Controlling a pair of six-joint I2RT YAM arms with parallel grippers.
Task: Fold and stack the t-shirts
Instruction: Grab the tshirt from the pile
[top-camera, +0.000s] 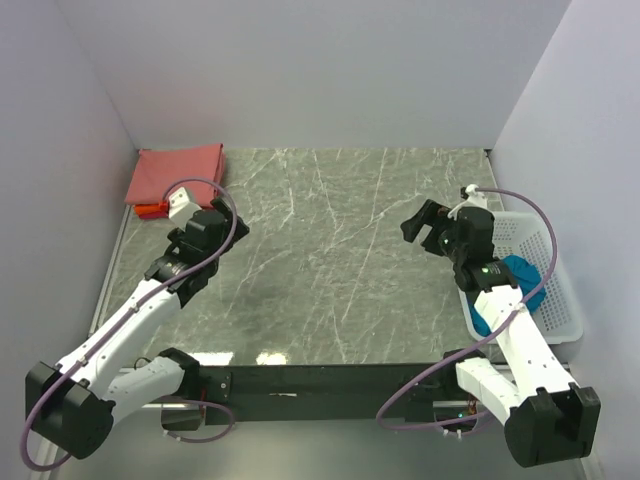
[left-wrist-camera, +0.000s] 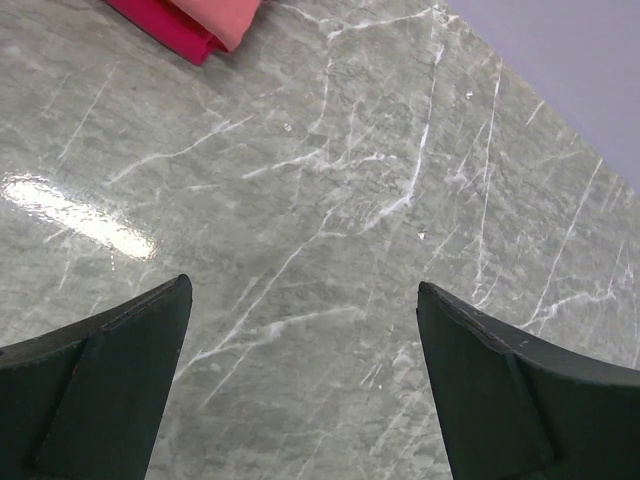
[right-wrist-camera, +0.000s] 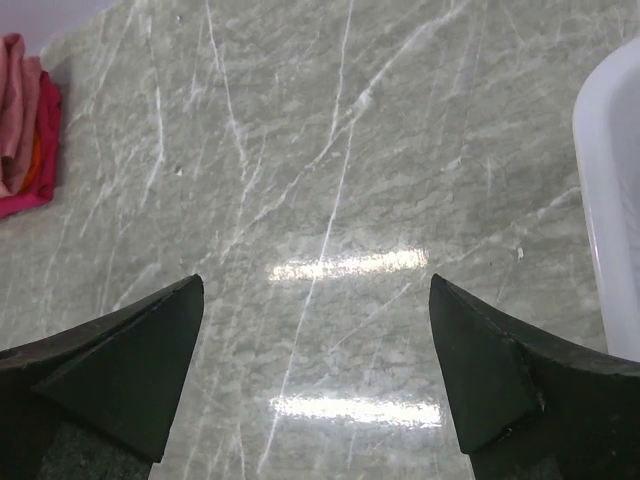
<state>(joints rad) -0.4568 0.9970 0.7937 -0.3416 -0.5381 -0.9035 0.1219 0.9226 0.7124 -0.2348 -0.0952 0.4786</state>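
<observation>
From my station I see the left arm's fingers (left-wrist-camera: 110, 385) spread wide and holding nothing, with only the bare grey-green marble-patterned tabletop (top-camera: 330, 270) between them. The right arm's fingers (right-wrist-camera: 120, 365) are likewise spread apart and empty, poised over the right half of the tabletop.

In the far left corner of the tabletop lies the salmon-pink folded cloth t-shirt (top-camera: 180, 170), flat and roughly square. It rests on top of the orange-red folded cloth t-shirt (top-camera: 150, 210), of which I can make out only a thin edge poking out at the near side. My left wrist camera catches a corner of that pile at the top left of its view, the pink layer over a redder one, apart from the fingers. In the overhead view the left arm is stretched toward that corner, its wrist near the pile but not touching it. My right wrist camera picks up the same pile at its left edge, well apart from the fingers.

The teal-blue cloth t-shirt (top-camera: 525, 280) is bunched up, unfolded, inside the white plastic mesh basket (top-camera: 560, 300), which stands along the right edge of the tabletop. The right arm crosses in front of it, so I see only part of the cloth. The right arm's fingers are outside the basket, just beside its left wall. A curved piece of its white rim shows at the right edge of my right wrist view.
</observation>
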